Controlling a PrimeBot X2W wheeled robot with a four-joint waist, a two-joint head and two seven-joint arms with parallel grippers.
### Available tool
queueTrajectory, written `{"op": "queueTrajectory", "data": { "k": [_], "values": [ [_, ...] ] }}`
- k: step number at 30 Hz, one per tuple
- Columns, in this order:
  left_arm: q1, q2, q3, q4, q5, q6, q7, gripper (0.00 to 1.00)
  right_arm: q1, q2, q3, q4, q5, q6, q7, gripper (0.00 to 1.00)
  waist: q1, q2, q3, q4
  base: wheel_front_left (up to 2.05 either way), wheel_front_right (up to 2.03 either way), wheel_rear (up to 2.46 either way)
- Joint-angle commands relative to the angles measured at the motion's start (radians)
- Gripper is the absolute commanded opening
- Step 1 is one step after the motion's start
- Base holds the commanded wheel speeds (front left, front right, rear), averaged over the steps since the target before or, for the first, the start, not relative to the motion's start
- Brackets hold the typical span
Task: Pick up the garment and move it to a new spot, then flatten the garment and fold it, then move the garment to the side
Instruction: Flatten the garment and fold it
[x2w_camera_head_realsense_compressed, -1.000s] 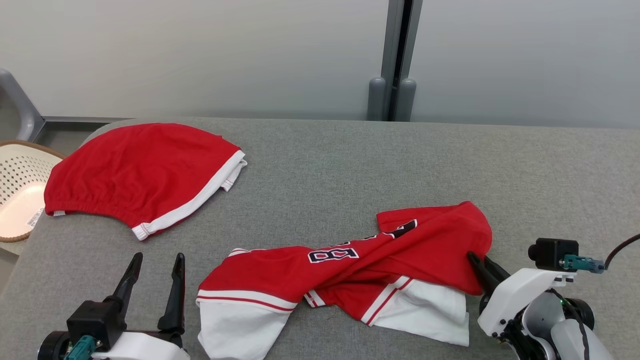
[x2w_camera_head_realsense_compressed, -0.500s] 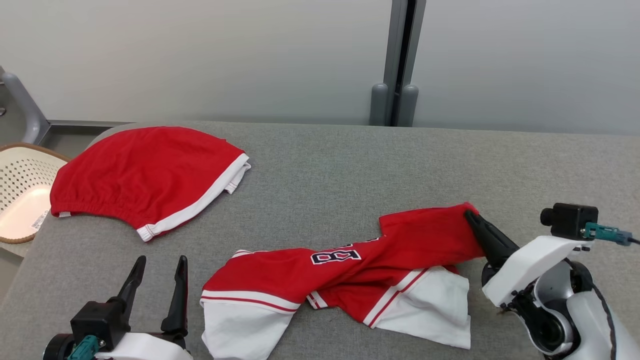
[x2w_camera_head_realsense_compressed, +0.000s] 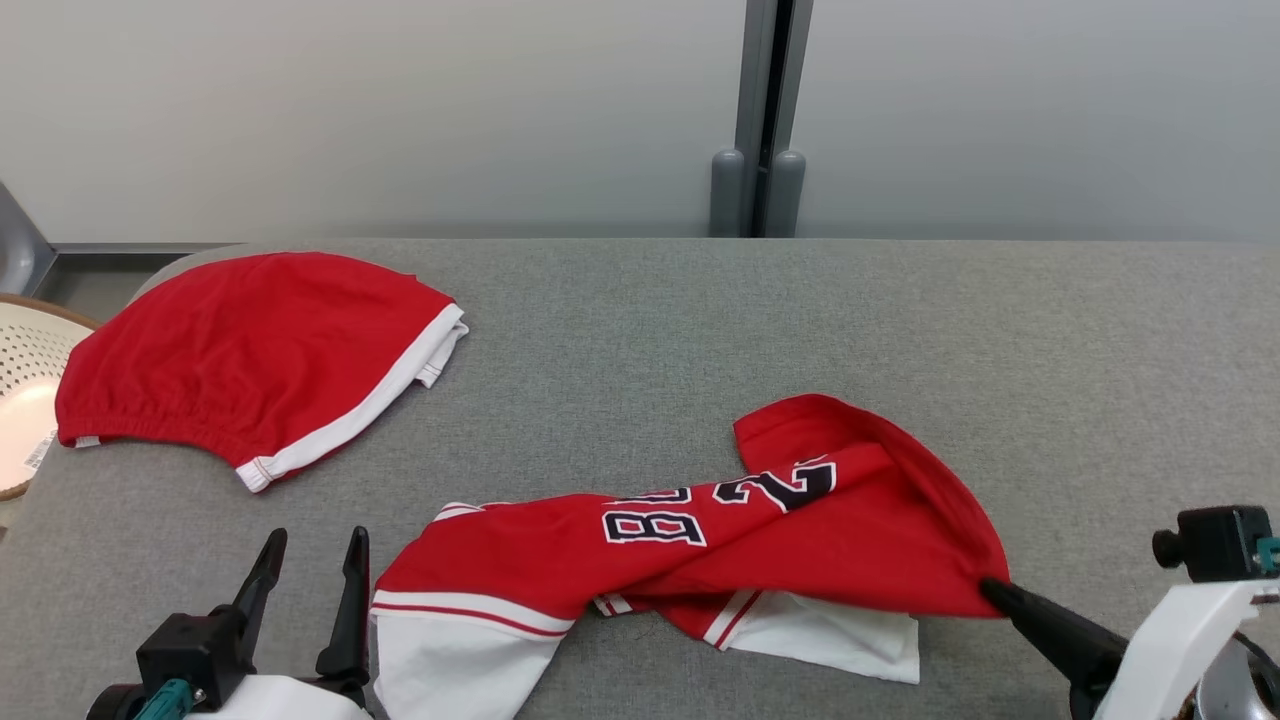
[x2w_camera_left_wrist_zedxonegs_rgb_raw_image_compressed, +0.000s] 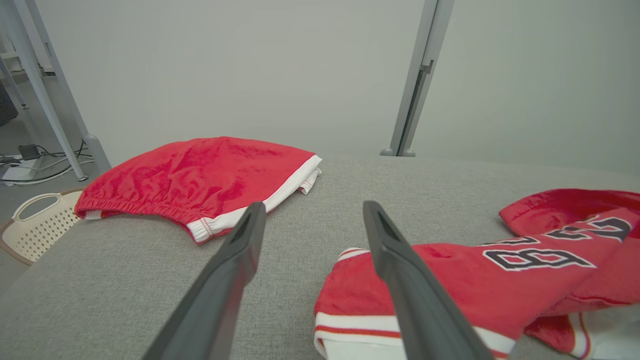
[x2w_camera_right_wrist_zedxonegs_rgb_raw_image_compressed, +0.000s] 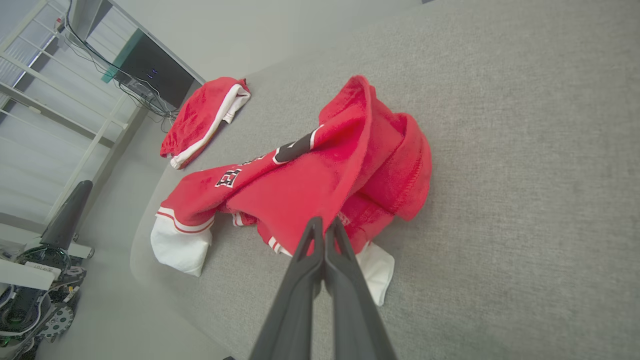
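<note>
Right gripper (x2w_camera_head_realsense_compressed: 990, 589) clamped on jersey (x2w_camera_head_realsense_compressed: 800, 540) hem; left gripper (x2w_camera_head_realsense_compressed: 316, 540) spread, empty; white sleeve (x2w_camera_head_realsense_compressed: 450, 660) cropped.

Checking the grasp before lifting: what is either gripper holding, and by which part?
The right gripper pinches the red jersey by the fabric edge at its right end; the left gripper holds nothing.

The garment (x2w_camera_head_realsense_compressed: 700, 545) runs off the bottom edge.
</note>
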Motion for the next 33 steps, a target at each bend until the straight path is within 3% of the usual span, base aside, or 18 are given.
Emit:
{"op": "queueTrajectory", "data": {
  "k": [1, 7, 12, 13, 14, 20, 28, 33],
  "values": [
    [-0.008, 0.003, 0.003, 0.004, -0.001, -0.002, -0.002, 1.0, 0.039, -0.005, -0.017, -0.016, 0.001, 0.0, 0.043, 0.0, 0.0, 0.0, 0.004, -0.009, 0.0, 0.0, 0.0],
    [-0.018, 0.008, -0.004, 0.016, -0.003, -0.007, 0.0, 1.0, 0.165, 0.032, -0.083, -0.008, -0.033, 0.0, 0.18, 0.0, 0.0, 0.0, 0.01, -0.023, 0.0, 0.0, 0.0],
    [-0.021, 0.013, -0.005, 0.02, -0.003, -0.005, 0.001, 1.0, 0.202, 0.085, -0.129, 0.037, -0.104, 0.0, 0.219, 0.0, 0.0, 0.0, 0.014, -0.028, 0.0, 0.0, 0.0],
    [-0.021, 0.015, -0.005, 0.021, -0.003, -0.004, 0.001, 1.0, 0.198, 0.101, -0.132, 0.047, -0.118, 0.0, 0.215, 0.26, 0.0, 0.0, 0.015, -0.03, 0.0, 0.0, 0.0],
    [-0.021, 0.016, -0.006, 0.022, -0.003, -0.004, 0.002, 1.0, 0.191, 0.115, -0.136, 0.053, -0.132, 0.0, 0.209, 1.0, 0.0, 0.0, 0.014, -0.032, 0.0, 0.0, 0.0],
    [-0.024, 0.023, -0.008, 0.02, -0.002, -0.002, 0.007, 1.0, 0.147, 0.155, -0.151, 0.042, -0.167, 0.0, 0.141, 1.0, 0.0, 0.0, 0.009, -0.041, 0.0, 0.0, 0.0],
    [-0.02, 0.027, -0.015, 0.012, -0.003, 0.004, 0.014, 1.0, 0.053, 0.151, -0.158, -0.001, -0.165, 0.0, -0.013, 1.0, 0.0, 0.0, -0.002, -0.047, 0.0, 0.0, 0.0],
    [-0.026, 0.025, -0.02, 0.008, -0.003, 0.007, 0.015, 1.0, -0.037, 0.141, -0.134, 0.04, -0.202, 0.0, -0.095, 1.0, 0.0, 0.0, 0.001, -0.04, 0.0, 0.0, 0.0]
  ]
}}
